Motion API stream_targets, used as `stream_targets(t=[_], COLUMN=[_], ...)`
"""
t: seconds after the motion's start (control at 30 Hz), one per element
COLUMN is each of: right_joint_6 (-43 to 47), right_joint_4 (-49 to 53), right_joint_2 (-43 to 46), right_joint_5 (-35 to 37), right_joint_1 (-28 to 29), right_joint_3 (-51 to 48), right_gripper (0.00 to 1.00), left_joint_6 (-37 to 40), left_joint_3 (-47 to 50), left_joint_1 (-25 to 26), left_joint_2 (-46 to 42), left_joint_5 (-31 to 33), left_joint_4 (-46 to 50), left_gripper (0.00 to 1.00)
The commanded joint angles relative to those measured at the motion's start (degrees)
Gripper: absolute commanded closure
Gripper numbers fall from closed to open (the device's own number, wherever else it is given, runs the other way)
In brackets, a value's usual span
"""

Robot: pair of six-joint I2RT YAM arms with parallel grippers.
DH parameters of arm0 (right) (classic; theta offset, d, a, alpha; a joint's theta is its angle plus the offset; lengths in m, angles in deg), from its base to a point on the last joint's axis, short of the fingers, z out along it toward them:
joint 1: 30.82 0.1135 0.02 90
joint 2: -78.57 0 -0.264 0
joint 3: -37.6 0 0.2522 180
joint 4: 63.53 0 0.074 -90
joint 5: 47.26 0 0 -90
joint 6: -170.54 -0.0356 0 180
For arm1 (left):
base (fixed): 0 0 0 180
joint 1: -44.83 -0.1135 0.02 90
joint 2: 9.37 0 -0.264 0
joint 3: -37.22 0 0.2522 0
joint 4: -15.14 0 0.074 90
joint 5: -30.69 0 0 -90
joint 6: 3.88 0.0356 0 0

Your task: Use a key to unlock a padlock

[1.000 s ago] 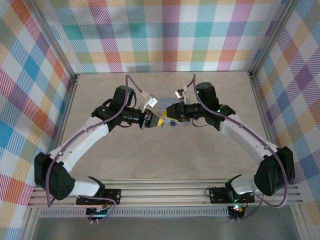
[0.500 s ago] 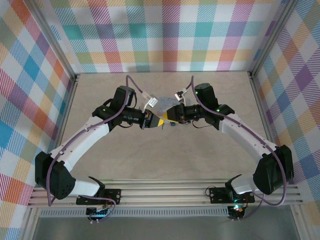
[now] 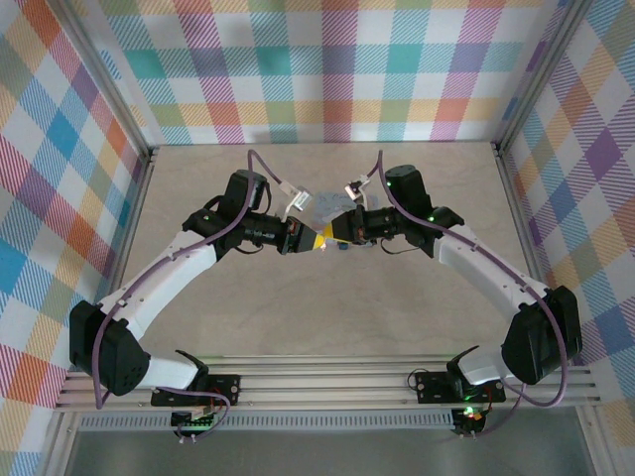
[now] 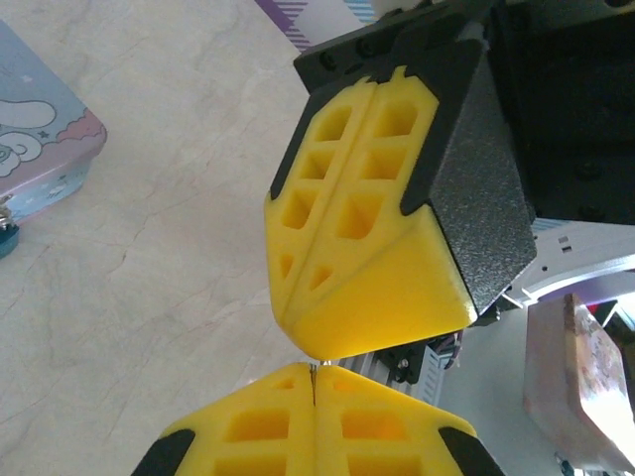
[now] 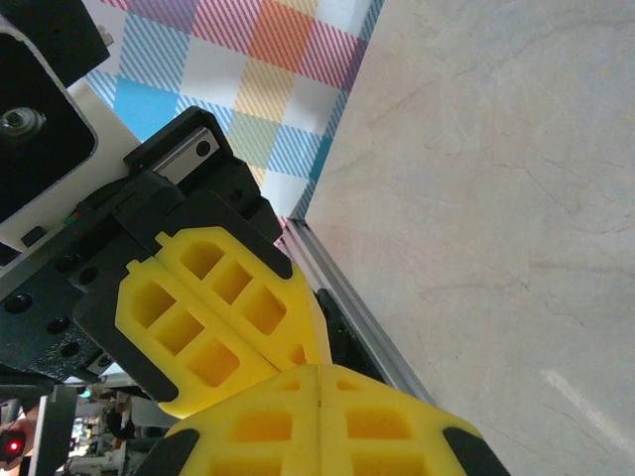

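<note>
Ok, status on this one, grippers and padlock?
Left gripper and right gripper both shut, tip to tip. Padlock on the table by the tin, not held. Nothing blocking it.

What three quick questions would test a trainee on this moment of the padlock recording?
1. True or false: the yellow-fingered left gripper and the yellow-fingered right gripper point at each other, tips close together, above the beige marbled tabletop.
2. In the left wrist view, where is the pale blue rectangular tin with a cartoon picture? A: at the upper left, lying on the tabletop. B: clamped between yellow fingers. C: stacked on top of the right gripper.
3. In one word, how do both grippers' jaws stand?
Key: 1 true; 2 A; 3 shut.
</note>
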Motion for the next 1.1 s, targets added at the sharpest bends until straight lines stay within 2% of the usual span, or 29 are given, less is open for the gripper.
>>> stream_targets(t=[0.0, 0.1, 0.23, 0.53, 0.73, 1.07], right_joint_6=[3.8, 7.5, 9.6, 10.2, 8.8, 7.6], right_joint_4=[2.2, 5.0, 5.7, 1.3, -1.7, -2.9], right_joint_2=[1.1, 3.0, 3.8, 3.4, 3.2, 3.6], right_joint_5=[1.1, 5.0, 5.1, 0.2, -1.6, -0.8], right_joint_1=[0.8, 0.5, -0.6, -2.1, -2.7, -3.0], right_joint_3=[1.8, 3.1, 4.8, 7.2, 7.7, 7.3], right_gripper=[1.00, 1.00, 1.00, 1.00, 1.00, 1.00], left_joint_6=[-2.6, -7.2, -17.5, -40.4, -43.1, -44.1], left_joint_3=[-1.1, 1.0, 6.5, 16.2, 16.8, 17.9], left_joint_1=[-0.7, -1.9, -4.2, -3.6, -0.4, 0.9], left_joint_2=[-0.8, -2.9, -7.0, -9.3, -8.8, -7.8], left_joint_5=[4.4, 6.4, 5.6, 0.0, -0.1, -0.8], left_joint_4=[-2.1, -4.4, -15.1, -43.5, -46.3, -47.5], left_gripper=[0.87, 0.66, 0.56, 0.54, 0.56, 0.60])
